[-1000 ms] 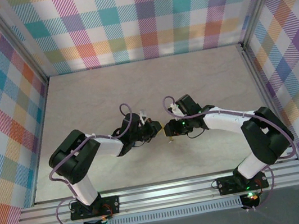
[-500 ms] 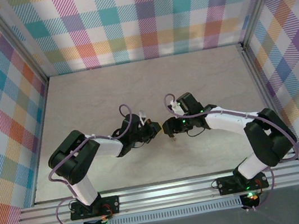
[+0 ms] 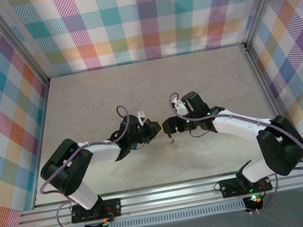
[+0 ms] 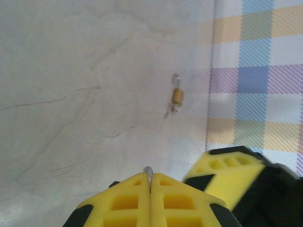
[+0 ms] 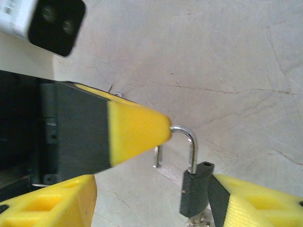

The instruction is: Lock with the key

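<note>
Overhead, both arms meet tip to tip above the middle of the table (image 3: pixel 80 101). The left gripper (image 4: pixel 150 182) is clamped tight, pinching the thin metal loop of the lock (image 5: pixel 194 194). The lock's dark body hangs between the spread fingers of the right gripper (image 5: pixel 151 189), touching one finger (image 5: pixel 246 203) while the other stands well clear. A small brass piece (image 4: pixel 177 96) lies on the table.
</note>
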Motion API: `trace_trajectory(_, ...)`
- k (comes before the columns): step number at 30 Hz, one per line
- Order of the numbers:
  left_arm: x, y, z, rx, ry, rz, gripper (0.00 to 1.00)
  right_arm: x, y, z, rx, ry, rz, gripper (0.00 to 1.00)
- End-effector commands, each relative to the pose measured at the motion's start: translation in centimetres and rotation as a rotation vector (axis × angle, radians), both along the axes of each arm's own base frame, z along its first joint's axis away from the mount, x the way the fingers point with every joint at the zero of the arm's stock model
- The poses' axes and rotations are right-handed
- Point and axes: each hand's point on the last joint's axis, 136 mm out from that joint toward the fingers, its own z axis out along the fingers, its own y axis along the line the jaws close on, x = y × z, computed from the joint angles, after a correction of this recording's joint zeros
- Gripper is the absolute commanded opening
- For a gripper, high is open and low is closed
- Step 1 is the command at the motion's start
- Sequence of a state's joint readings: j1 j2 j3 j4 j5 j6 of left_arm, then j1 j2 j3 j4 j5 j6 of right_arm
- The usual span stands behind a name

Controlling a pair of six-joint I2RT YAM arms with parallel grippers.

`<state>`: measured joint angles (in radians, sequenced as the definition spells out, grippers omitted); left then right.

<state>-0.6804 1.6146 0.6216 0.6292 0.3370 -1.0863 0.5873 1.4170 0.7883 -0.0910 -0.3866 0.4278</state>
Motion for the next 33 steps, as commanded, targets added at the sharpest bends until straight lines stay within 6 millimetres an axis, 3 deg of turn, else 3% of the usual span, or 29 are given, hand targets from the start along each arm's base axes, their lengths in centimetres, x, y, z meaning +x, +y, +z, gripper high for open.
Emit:
trace_trajectory(1, 0.8, 0.7, 3.5, -0.014, -0.098, 0.030, 0.00, 0.1, -0.3, 1.1, 0.023, -0.060, 0.008, 0.64)
trace_trajectory(7, 0.5, 1.2, 6.5, 0.032, -0.171, 0.011, 0.00, -0.7, -0.1, 2.7, 0.065, -0.092, 0.041, 0.62)
trace_trajectory(15, 0.2, 1.6, 7.5, 0.061, -0.182, 0.001, 0.00, -1.7, 0.8, 4.0, 0.132, -0.102, 0.092, 0.59)
trace_trajectory(33, -0.2, 1.2, 9.3, 0.043, -0.206, -0.013, 0.00, -1.3, 2.0, 2.5, 0.121, -0.054, 0.101, 0.51)
